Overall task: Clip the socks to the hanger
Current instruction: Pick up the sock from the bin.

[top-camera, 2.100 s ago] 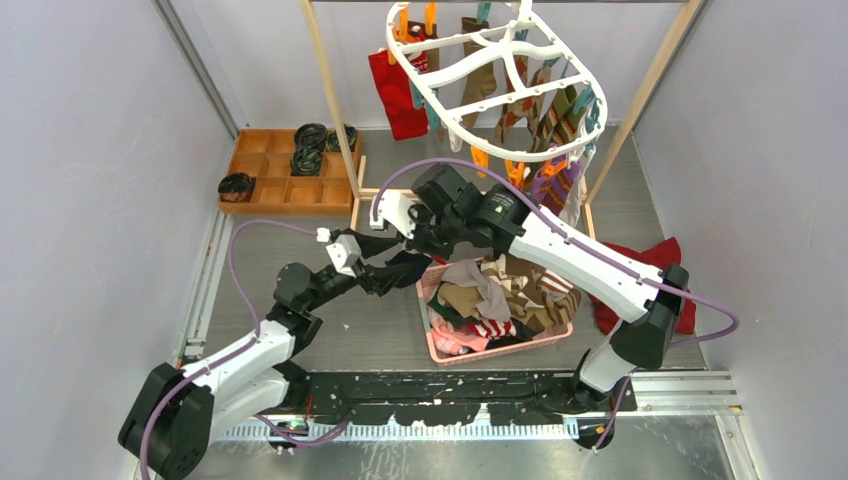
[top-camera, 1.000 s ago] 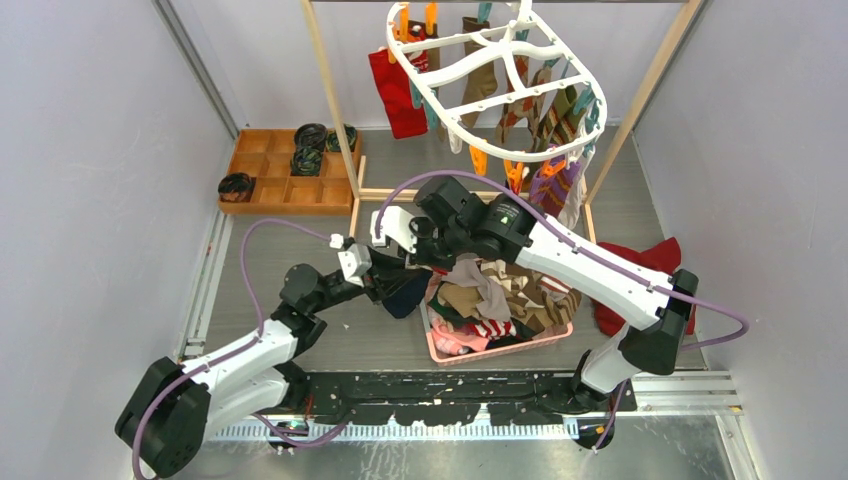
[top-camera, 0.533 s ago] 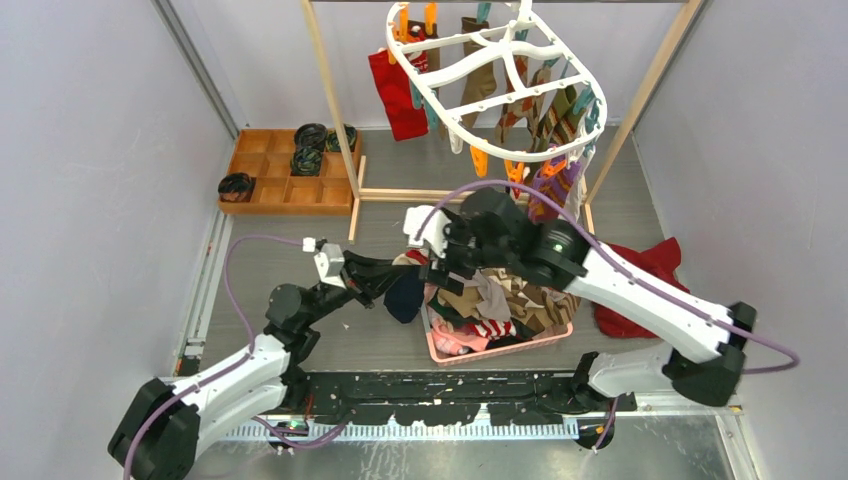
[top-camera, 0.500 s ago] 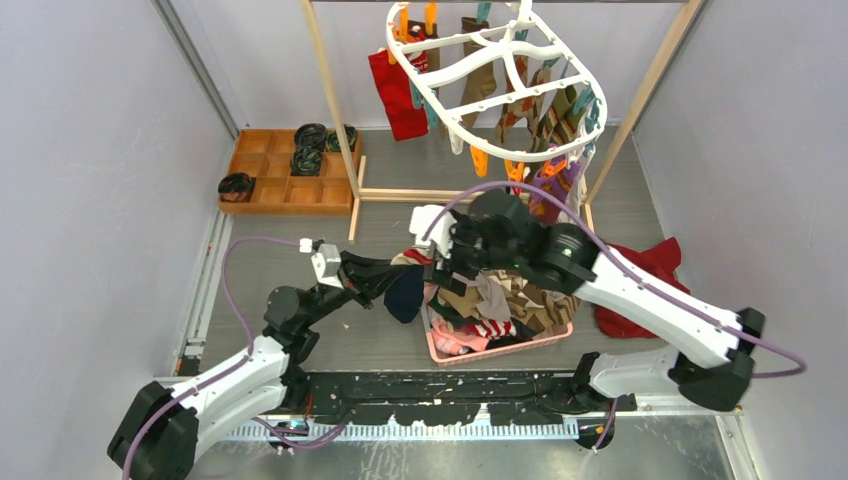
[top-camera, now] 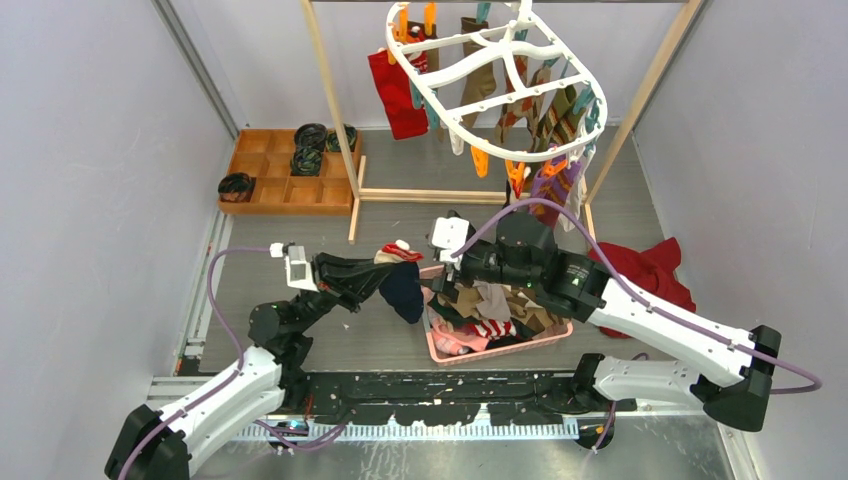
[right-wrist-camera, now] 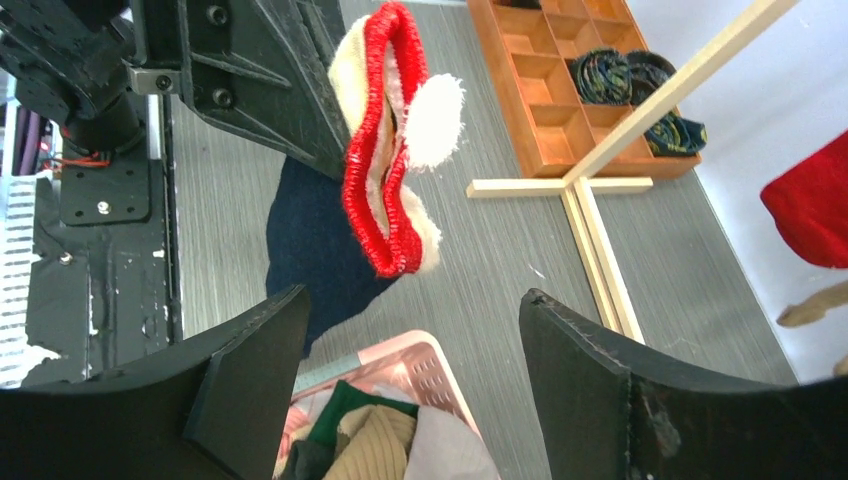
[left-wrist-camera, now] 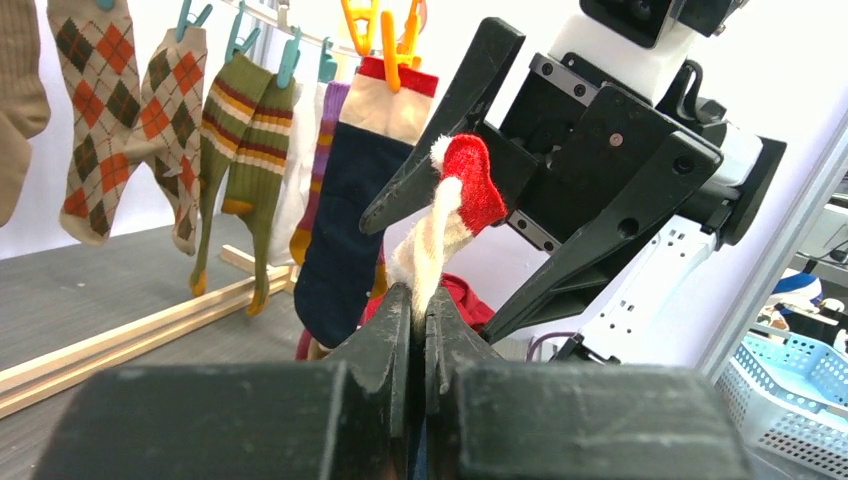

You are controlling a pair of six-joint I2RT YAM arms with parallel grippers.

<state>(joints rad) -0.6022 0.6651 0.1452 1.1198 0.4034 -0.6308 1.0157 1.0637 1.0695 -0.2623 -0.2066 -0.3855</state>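
Where the navy sock with a red-and-cream cuff and white pompom hangs just left of the pink basket, above the grey table, the left fingers are pressed together on its cuff edge. The right fingers stand spread wide just beside the cuff, facing it without touching, at the left rim of the basket, which holds a heap of mixed socks. Behind, the white hanger hangs tilted from the wooden rack, with argyle, striped and red ones clipped around its rim.
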